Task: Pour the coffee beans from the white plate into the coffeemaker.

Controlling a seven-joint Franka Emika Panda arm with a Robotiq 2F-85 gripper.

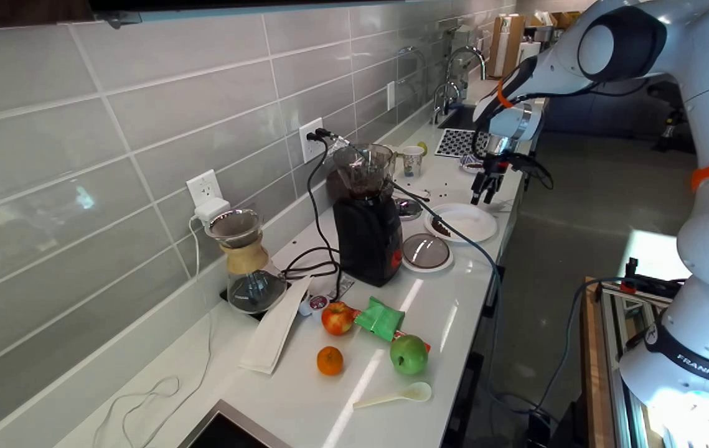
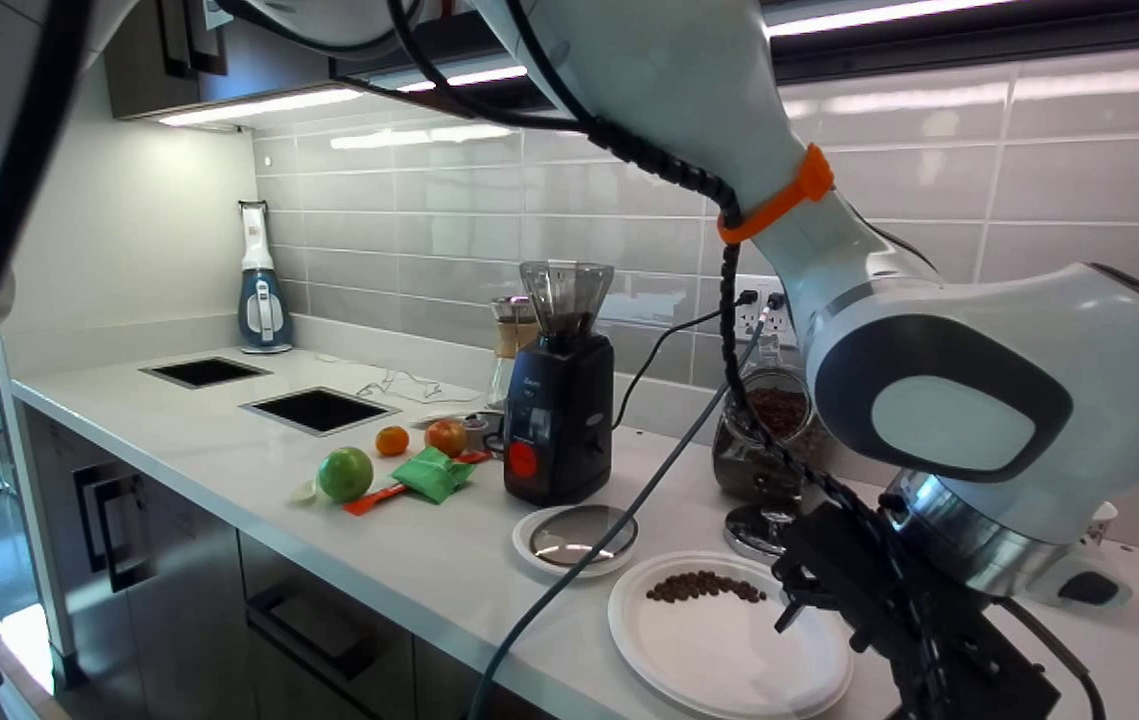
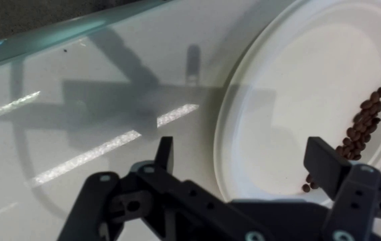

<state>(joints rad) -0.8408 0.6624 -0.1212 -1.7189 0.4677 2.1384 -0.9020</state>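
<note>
The white plate [image 1: 475, 219] lies flat on the counter, with a patch of brown coffee beans [image 2: 704, 587] near one edge. The plate [image 3: 297, 83] and the beans [image 3: 361, 127] also show in the wrist view. The coffeemaker [image 2: 559, 420] is the black boxy machine with a red button and a clear open hopper; it stands beyond a small lid from the plate. My gripper [image 1: 482, 199] is open and empty above the plate's edge. In the wrist view, the plate's rim lies between the fingers of my gripper [image 3: 240, 147], one finger outside it, one over the plate.
A grey cable [image 2: 574, 568] runs across the counter between plate and coffeemaker. A round lid [image 1: 426, 251] rests on a small white dish. A glass jar of beans [image 2: 759, 450] stands behind. A carafe [image 1: 256, 289], fruit, and a green packet [image 1: 380, 318] lie farther along.
</note>
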